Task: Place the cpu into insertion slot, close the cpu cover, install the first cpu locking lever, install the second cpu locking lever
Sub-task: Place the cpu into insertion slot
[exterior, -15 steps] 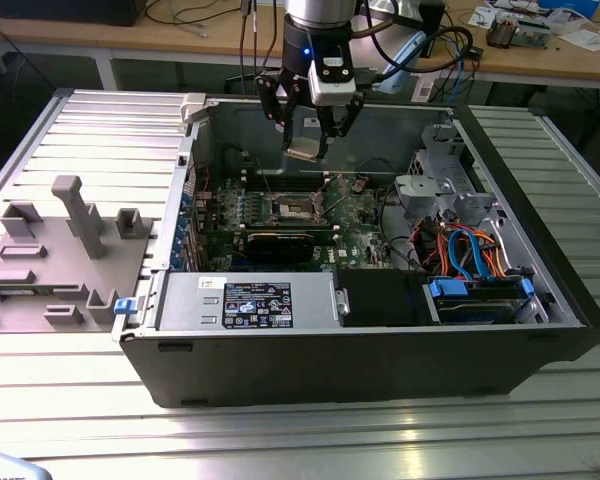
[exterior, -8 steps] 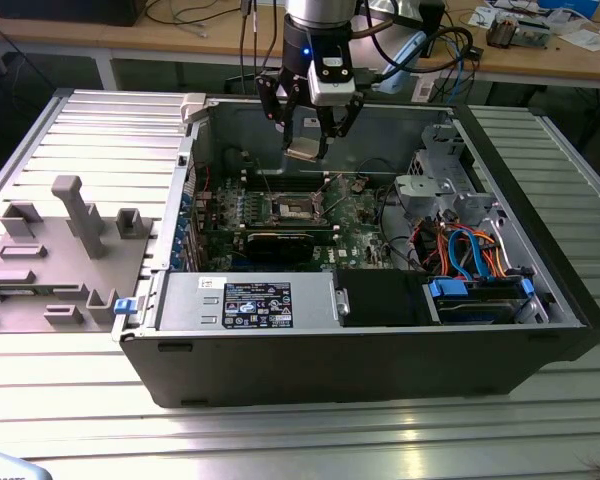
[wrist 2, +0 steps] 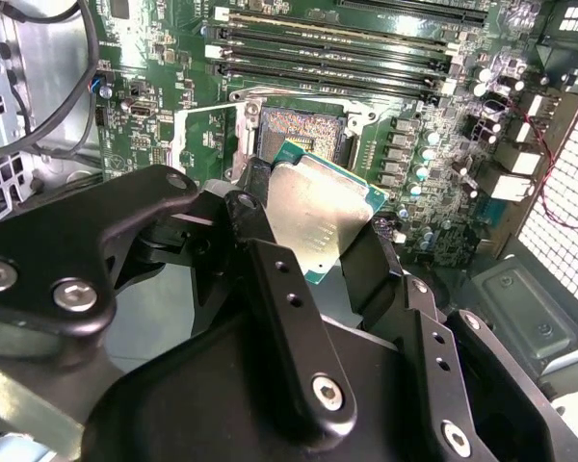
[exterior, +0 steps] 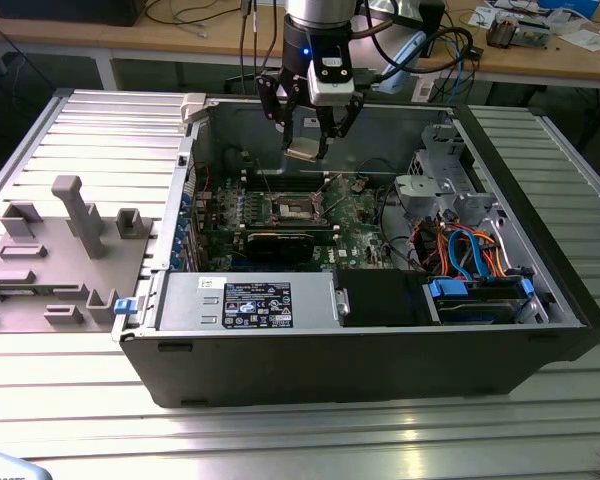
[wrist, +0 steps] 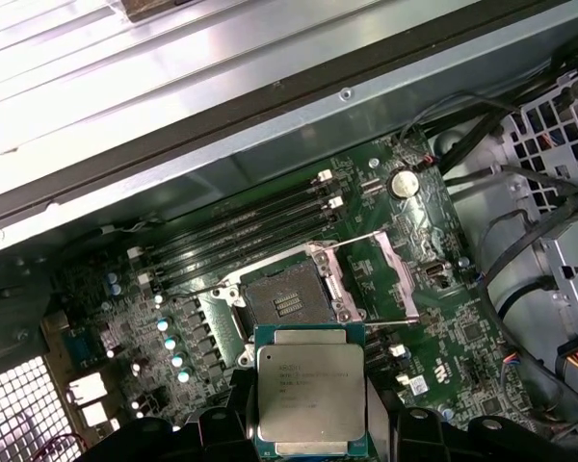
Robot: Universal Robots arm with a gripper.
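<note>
Fingers (wrist 2: pixel 253 223) of the gripper (exterior: pixel 306 138) are clamped on opposite edges of the cpu (wrist: pixel 308 390). I'm holding it in the air above the motherboard (wrist: pixel 472 337), inside the open computer case (exterior: pixel 380 370). Both wrist views show its silver lid facing the cameras, with a green rim around it.

The insertion slot (wrist: pixel 283 302) lies bare beneath and apart from the chip, with its contact field exposed. The cpu cover (wrist: pixel 332 279) is swung open just beside the socket. The thin wire levers (wrist: pixel 390 320) look released as well, though I can barely trace them against the board.

My main worry is the contacts. If the chip goes down canted or rotated off the socket's keying, one corner lands first and bends pins. I can't confirm the notch orientation from here. The grip is on the edges alone, so a brush against the raised cover or a lever could twist the chip between the pads or knock it loose onto the board.
</note>
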